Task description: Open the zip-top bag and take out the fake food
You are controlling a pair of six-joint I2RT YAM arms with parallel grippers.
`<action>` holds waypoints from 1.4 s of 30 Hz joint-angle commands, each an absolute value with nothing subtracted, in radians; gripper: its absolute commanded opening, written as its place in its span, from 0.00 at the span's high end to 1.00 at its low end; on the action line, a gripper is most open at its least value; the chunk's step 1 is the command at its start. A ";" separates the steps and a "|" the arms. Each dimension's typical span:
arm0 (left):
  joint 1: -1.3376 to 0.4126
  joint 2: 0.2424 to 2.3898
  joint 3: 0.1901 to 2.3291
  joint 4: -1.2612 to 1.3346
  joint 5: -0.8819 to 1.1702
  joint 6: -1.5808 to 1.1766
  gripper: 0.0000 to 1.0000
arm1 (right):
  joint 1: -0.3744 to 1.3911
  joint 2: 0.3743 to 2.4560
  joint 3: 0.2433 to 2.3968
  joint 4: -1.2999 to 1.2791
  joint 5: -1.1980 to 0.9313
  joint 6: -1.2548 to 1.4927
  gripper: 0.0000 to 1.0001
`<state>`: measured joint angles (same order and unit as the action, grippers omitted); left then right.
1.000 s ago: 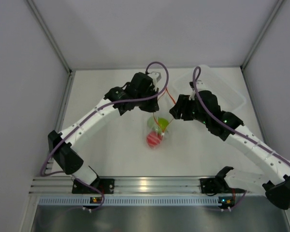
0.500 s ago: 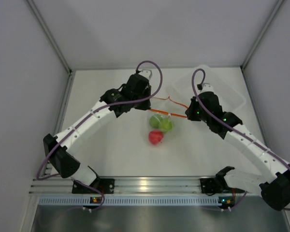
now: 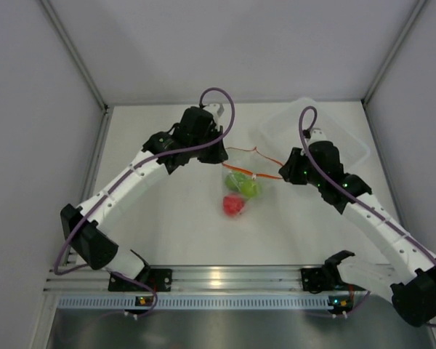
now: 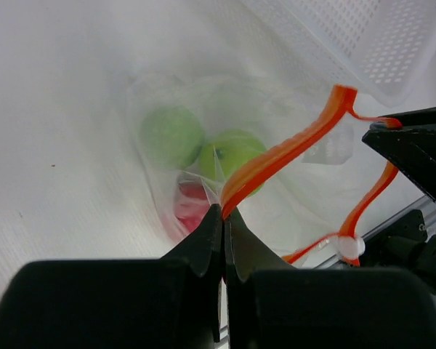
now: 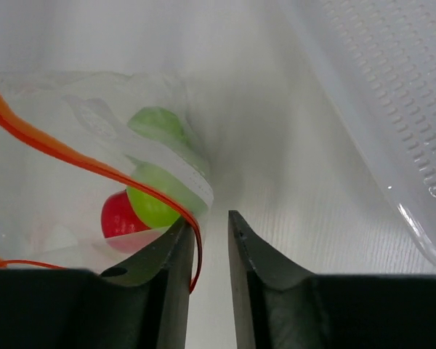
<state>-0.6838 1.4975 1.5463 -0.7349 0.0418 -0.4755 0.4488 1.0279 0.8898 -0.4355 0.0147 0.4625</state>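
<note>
The zip-top bag (image 3: 241, 174) lies at mid-table, its red-orange zip strip (image 3: 253, 163) stretched between both grippers. Inside it are the fake food pieces: two lime green balls (image 3: 248, 188) and a red ball (image 3: 232, 206). My left gripper (image 3: 221, 153) is shut on one lip of the strip (image 4: 283, 149), above the balls (image 4: 171, 134). My right gripper (image 5: 209, 218) stands with its jaws a little apart. The other lip of the strip (image 5: 73, 156) is drawn taut around its left finger (image 5: 176, 254), not pinched. The green balls (image 5: 156, 200) and red ball (image 5: 116, 214) show through the plastic.
A clear rigid tub (image 3: 341, 138) stands at the back right, just behind the right gripper; its perforated wall (image 5: 392, 102) runs along the right of that wrist view. White booth walls close in the table on three sides.
The grippers drew apart, left arm going left and right arm going right, stretching the bag's mouth wide. The right jaws closed, then parted a little, and the strip now stretches between the grippers.
</note>
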 commanded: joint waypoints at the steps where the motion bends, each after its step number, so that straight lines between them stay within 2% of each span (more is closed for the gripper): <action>1: -0.738 1.526 1.563 -0.666 0.068 -0.508 1.00 | 0.425 0.988 0.951 -0.507 -0.027 0.413 0.71; 9: -0.784 1.516 1.487 -0.586 -0.034 -0.580 1.00 | 0.454 0.991 1.164 -0.629 -0.006 0.364 0.70; 17: -0.784 1.480 1.479 -0.551 -0.041 -0.597 1.00 | 0.684 1.124 1.374 -0.686 0.083 0.393 0.73; 22: -0.784 1.456 1.476 -0.532 -0.046 -0.601 1.00 | 0.784 1.160 1.289 -0.541 0.211 0.462 0.75; 26: -0.782 1.422 1.476 -0.511 -0.043 -0.604 1.00 | 0.781 1.192 1.212 -0.508 0.299 0.494 0.79; 31: -0.782 1.379 1.410 -0.446 -0.006 -0.623 1.00 | 0.784 1.261 1.233 -0.497 0.298 0.523 0.80; 37: -0.782 1.391 1.388 -0.397 0.084 -0.646 1.00 | 0.792 1.399 1.391 -0.567 0.371 0.540 0.81; 42: -0.782 1.393 1.358 -0.327 0.129 -0.679 1.00 | 0.793 1.469 1.442 -0.600 0.356 0.584 0.82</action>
